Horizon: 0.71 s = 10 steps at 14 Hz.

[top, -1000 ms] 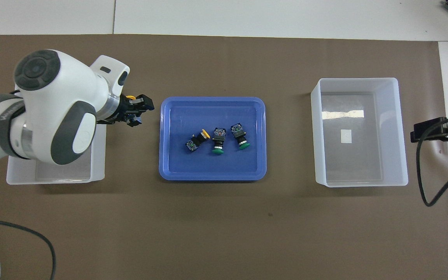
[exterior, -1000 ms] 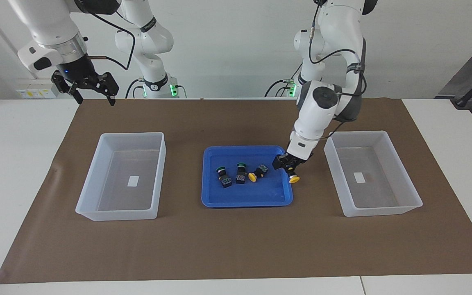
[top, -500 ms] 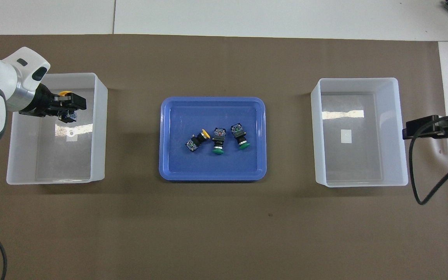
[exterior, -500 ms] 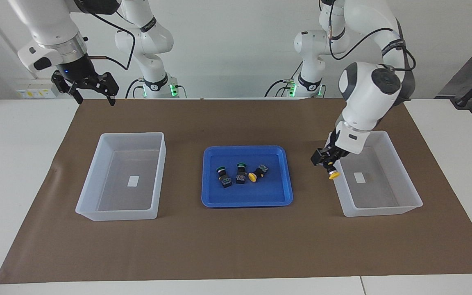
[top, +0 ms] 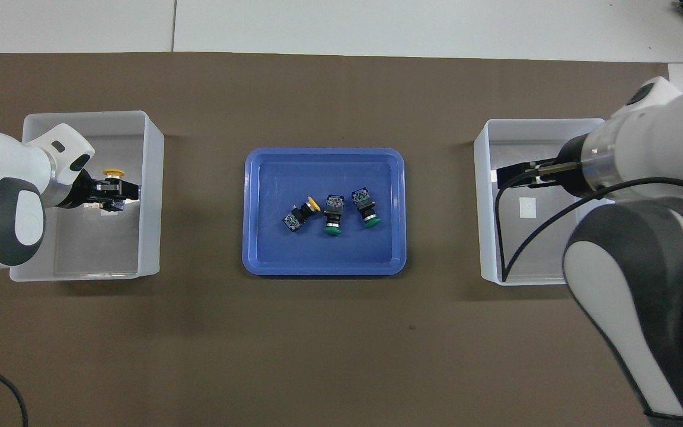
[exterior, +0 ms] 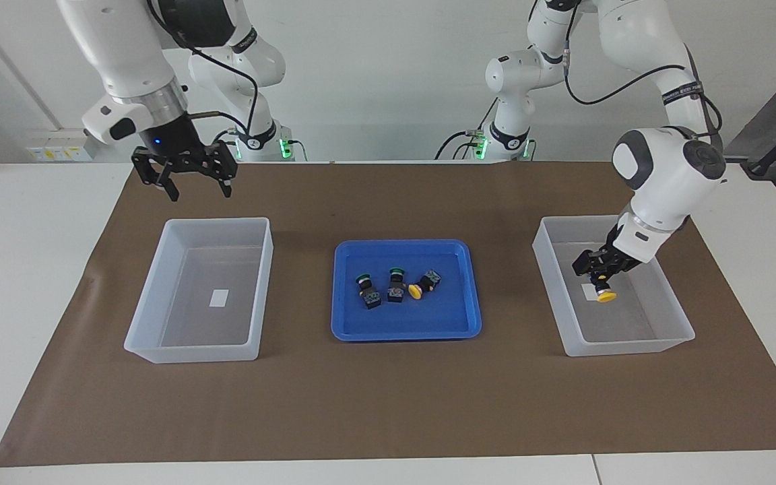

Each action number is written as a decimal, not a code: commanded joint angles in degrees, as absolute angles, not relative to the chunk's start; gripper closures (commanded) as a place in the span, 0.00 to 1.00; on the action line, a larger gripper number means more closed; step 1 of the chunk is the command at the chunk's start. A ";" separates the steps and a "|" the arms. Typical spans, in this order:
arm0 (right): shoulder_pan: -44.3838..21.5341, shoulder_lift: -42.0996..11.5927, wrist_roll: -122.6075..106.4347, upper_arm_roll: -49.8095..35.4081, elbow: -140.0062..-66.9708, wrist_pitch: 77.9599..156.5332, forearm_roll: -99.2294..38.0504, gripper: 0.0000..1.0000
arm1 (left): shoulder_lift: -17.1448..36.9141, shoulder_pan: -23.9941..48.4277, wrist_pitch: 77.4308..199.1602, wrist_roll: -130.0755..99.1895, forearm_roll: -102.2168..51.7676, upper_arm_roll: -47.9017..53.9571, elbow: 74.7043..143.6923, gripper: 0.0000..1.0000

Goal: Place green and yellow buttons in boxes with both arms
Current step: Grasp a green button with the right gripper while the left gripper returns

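L gripper (exterior: 602, 277) pinches yellow button (exterior: 606, 295) over box (exterior: 671, 340); R gripper (exterior: 189, 192) fingers spread wide, holding nothing.

Both arms (exterior: 667, 168) were glossy white with rounded joints, dark grey caps and bands, and silver wrist rings. Loose black cables (exterior: 630, 77) looped along them. Each ended in a black two-finger gripper. Green lights (exterior: 285, 147) glowed at the bases.

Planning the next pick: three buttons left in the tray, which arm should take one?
Right. The right gripper is open and empty, up near the other box. The left gripper is shut on a yellow button over its box, not released.
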<state>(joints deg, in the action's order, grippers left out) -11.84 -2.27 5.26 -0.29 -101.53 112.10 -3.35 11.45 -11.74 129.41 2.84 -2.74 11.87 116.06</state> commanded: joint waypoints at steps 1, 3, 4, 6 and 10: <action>-17.29 -10.26 7.64 -0.35 -101.34 121.86 -4.04 0.00 | 9.14 -12.13 130.96 4.31 -3.16 12.04 118.48 0.13; -20.99 -15.01 6.86 -0.35 -101.60 127.94 -4.13 0.00 | 9.49 -12.04 129.56 4.31 -3.16 12.04 116.73 0.00; -23.53 -17.12 6.86 -0.35 -102.04 130.40 -4.13 0.00 | 9.75 -11.95 127.98 4.31 -3.16 12.04 115.07 0.00; -25.57 -18.89 5.55 -0.35 -105.10 136.03 -4.04 0.00 | 11.33 -11.17 122.47 3.35 -3.60 12.13 108.93 0.00; -27.77 -21.79 -0.70 -0.35 -107.84 141.33 -4.04 0.00 | 12.92 -5.82 116.01 -13.40 -3.78 12.39 100.90 0.00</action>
<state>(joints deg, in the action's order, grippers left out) -27.57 -21.98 2.22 -0.48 -106.34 139.76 -3.35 11.00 -9.50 118.03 -5.62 -3.26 12.74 104.39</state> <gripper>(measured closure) 0.000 0.000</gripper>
